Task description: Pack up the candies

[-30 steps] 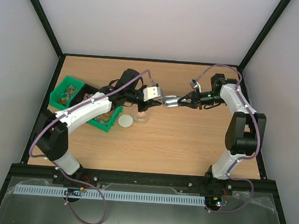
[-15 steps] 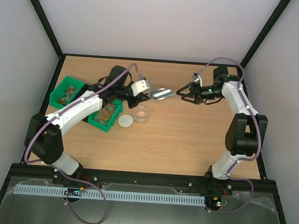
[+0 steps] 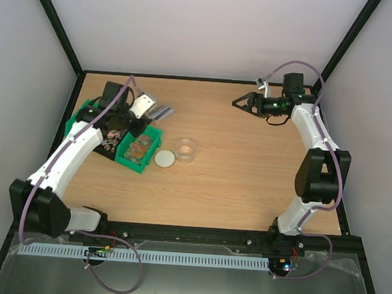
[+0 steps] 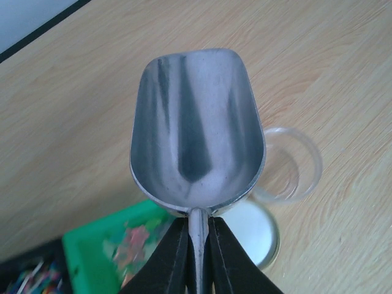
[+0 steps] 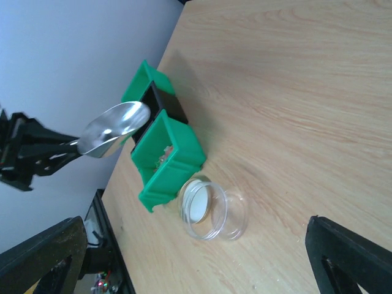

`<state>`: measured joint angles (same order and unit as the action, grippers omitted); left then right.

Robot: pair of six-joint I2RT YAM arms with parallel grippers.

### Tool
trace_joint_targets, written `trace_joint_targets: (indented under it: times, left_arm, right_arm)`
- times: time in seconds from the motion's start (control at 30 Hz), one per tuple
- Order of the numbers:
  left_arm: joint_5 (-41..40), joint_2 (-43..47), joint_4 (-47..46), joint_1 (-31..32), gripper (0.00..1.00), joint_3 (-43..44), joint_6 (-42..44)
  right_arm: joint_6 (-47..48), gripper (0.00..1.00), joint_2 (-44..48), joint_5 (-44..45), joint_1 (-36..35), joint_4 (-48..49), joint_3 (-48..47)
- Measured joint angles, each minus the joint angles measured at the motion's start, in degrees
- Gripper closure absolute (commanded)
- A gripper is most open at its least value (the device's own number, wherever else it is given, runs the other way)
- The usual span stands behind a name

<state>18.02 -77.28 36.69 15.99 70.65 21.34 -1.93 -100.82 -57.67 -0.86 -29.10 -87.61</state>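
Left jaws pinch the empty scoop (image 4: 196, 128) by its handle, right jaws spread wide; it probably needs a shallow, level dig into the candies (image 3: 140, 148).

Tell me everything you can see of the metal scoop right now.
The scoop is shiny bare metal: a rounded, open-fronted bowl narrowing to a thin handle. The bowl is empty and faces up. The left tool is shut on the handle, pinching it from both sides; nothing else touches it. It is held off the table, near the green bins.
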Motion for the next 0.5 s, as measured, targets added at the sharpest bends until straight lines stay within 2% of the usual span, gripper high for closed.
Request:
trace_joint_targets:
  times: [0.23,0.5]
  left_arm:
    - [-8.90,8.28,14.12,-2.19,0.98,0.46,-0.33]
    - [-16.17,10.54,24.70,-2.95,0.98,-2.99,-1.03]
  right_arm:
    - [-1.16,0.01,-2.89,3.34,-3.54,2.34,-0.81]
    - [-1.77,0.01,-5.49,4.63,-6.84,2.54,-1.81]
